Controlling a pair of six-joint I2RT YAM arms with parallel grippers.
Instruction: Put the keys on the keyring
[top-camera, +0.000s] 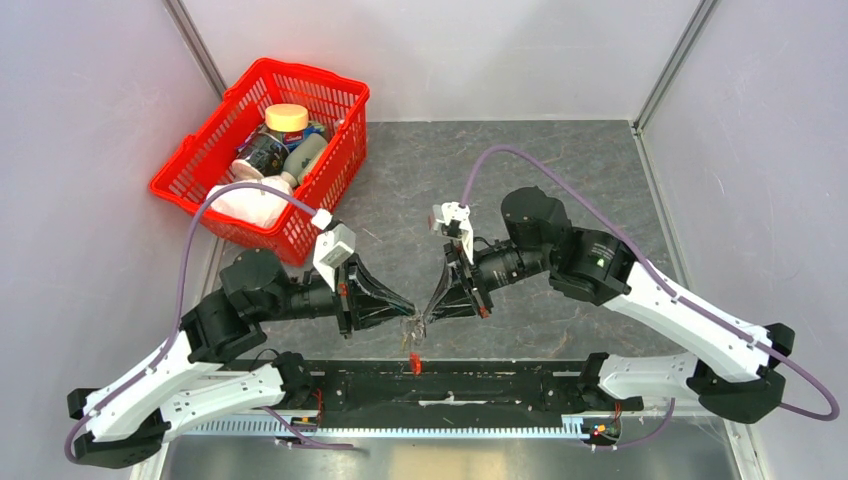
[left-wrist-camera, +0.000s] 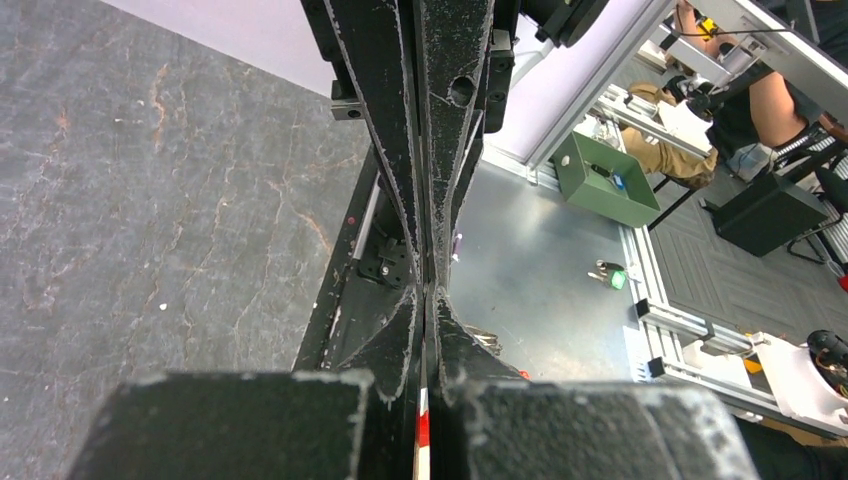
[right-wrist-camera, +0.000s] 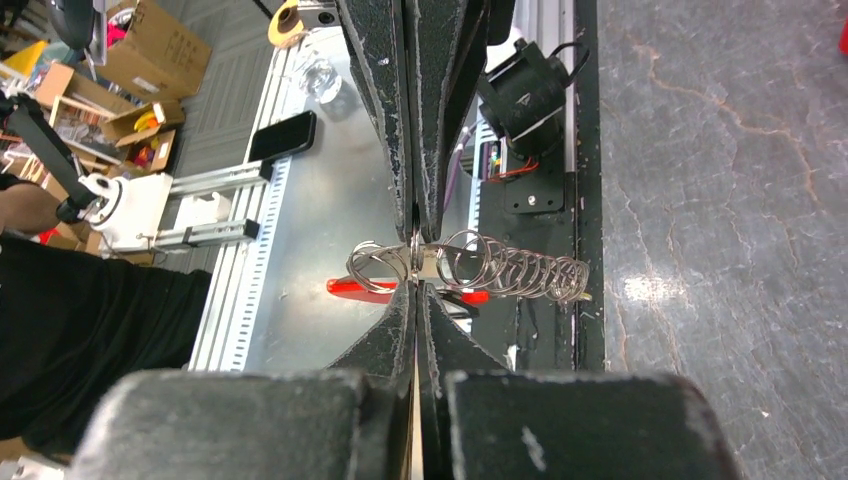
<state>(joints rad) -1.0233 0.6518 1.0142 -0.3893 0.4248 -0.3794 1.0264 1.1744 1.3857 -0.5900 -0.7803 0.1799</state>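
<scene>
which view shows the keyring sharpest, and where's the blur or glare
Right wrist: keyring crisp at the tips of the right gripper, finger bases at the bottom blurred, a glare patch on the table. Left wrist: the left gripper is soft near the lens, ring barely visible. Top external: evenly lit, but the ring is tiny.

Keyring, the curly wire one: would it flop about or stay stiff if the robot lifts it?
Probably springy, not stiff: the keyring shows as loose thin wire coils stretching sideways from the right gripper. Its red strap likely dangles. Thin smooth wire could slip.
</scene>
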